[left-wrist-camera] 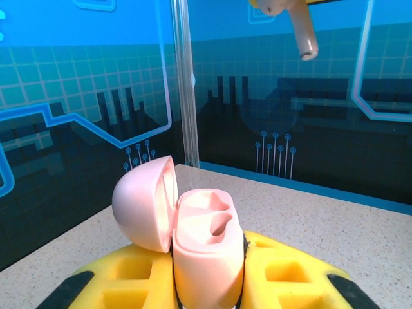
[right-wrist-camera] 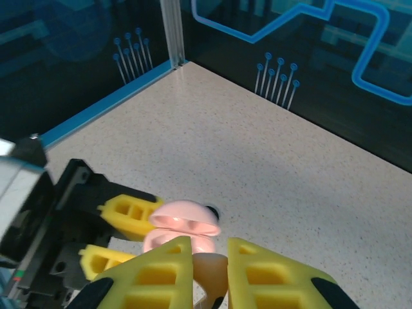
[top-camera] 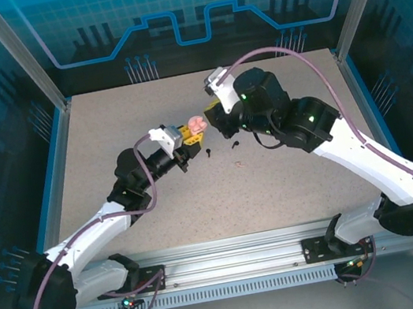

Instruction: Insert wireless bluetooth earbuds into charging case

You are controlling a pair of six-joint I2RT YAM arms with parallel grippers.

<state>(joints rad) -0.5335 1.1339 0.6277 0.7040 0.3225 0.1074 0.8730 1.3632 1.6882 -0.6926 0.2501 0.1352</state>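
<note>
My left gripper [top-camera: 187, 136] is shut on a pale pink charging case [left-wrist-camera: 206, 251], holding it upright above the table. The case's lid [left-wrist-camera: 145, 203] is swung open to the left and both sockets look empty. My right gripper [right-wrist-camera: 209, 252] is shut on a pale pink earbud [right-wrist-camera: 212, 273] just above and behind the case [right-wrist-camera: 183, 225]. The earbud's stem [left-wrist-camera: 304, 35] hangs down at the top of the left wrist view, apart from the case. Two black earbuds [top-camera: 210, 151] [top-camera: 235, 144] lie on the table under the grippers.
A small pale piece [top-camera: 238, 163] lies on the speckled table [top-camera: 291, 179] a little nearer the arms. Printed enclosure walls with an aluminium post [left-wrist-camera: 183, 84] stand at the table's far edge. The two grippers are almost touching at the table's middle back.
</note>
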